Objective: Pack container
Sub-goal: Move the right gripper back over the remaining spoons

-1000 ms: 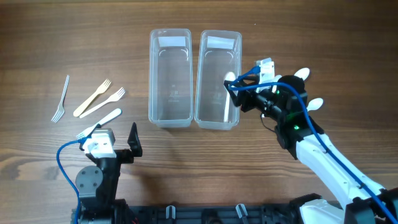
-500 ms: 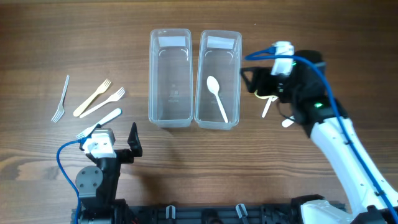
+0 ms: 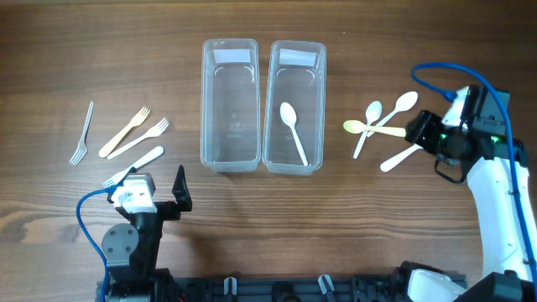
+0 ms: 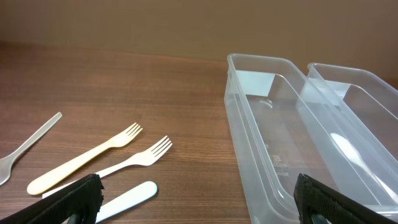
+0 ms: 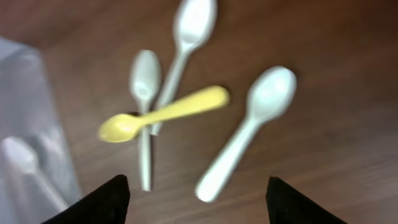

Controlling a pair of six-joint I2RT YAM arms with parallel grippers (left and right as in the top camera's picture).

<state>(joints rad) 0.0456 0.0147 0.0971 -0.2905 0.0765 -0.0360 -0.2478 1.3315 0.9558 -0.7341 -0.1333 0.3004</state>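
Two clear containers stand side by side, the left one empty. The right container holds one white spoon. Right of them lie several spoons: a yellow spoon across white spoons. My right gripper hangs open and empty at the right end of that pile, above the table. At the front left, my left gripper stays wide open, holding nothing, near a white-handled fork.
Left of the containers lie a clear fork, a cream fork and a white fork. The left wrist view shows the left container's wall close on the right.
My right gripper let the white spoon go into the right container, then swung right to the spoon pile. The left arm has not moved.
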